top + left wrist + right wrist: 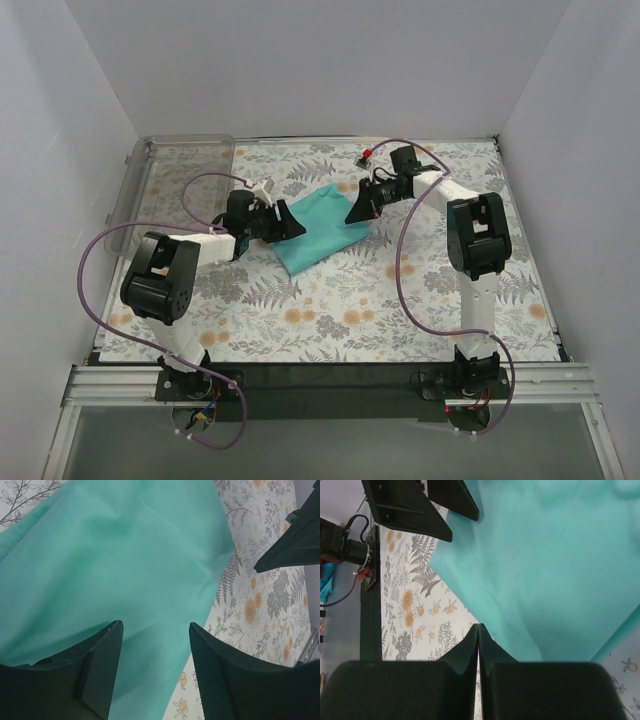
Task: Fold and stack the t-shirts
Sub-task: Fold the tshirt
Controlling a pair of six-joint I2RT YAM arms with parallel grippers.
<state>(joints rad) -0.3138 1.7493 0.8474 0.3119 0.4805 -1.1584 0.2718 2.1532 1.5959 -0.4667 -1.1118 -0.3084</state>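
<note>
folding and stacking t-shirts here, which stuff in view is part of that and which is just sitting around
Part of the job:
teal t-shirt
left hand, open over it
right hand, shut, by its edge

Just lying about:
clear plastic bin, far left corner
floral table cover

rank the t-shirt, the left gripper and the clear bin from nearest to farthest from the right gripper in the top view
1. t-shirt, mid-table, at the right gripper tips.
2. left gripper, across the shirt at its left side.
3. clear plastic bin, far-left corner.
</note>
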